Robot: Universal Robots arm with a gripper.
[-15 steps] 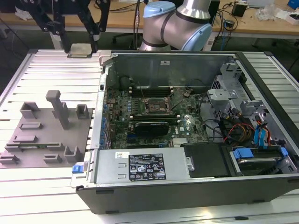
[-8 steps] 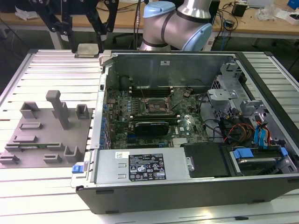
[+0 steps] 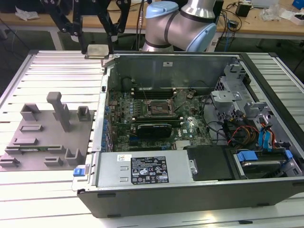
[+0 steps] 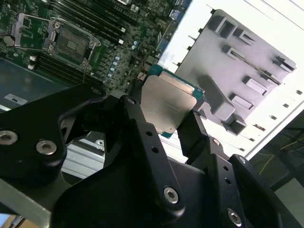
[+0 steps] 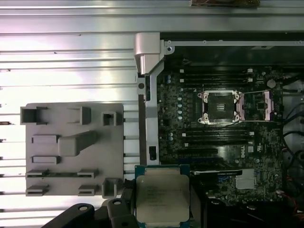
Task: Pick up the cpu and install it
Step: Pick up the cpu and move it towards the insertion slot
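The cpu (image 5: 162,194) was silvery with a green rim, the fingers (image 4: 135,116) black, the fixture plate (image 5: 52,121) plain grey.

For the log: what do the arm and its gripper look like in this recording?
The arm has silvery-grey metal tube sections and rounded light-blue joint caps. The black gripper, in the second wrist view, is built from flat matte bar linkages pinned together, with silver screw heads and small round holes along the bars. Its fingers are narrow black bars.

A ribbed aluminium table (image 3: 52,71) is catching bright glare across its slats, while a pale wooden desk (image 3: 273,27) is running along the far side (white clutter (image 3: 271,12) is lying on it).
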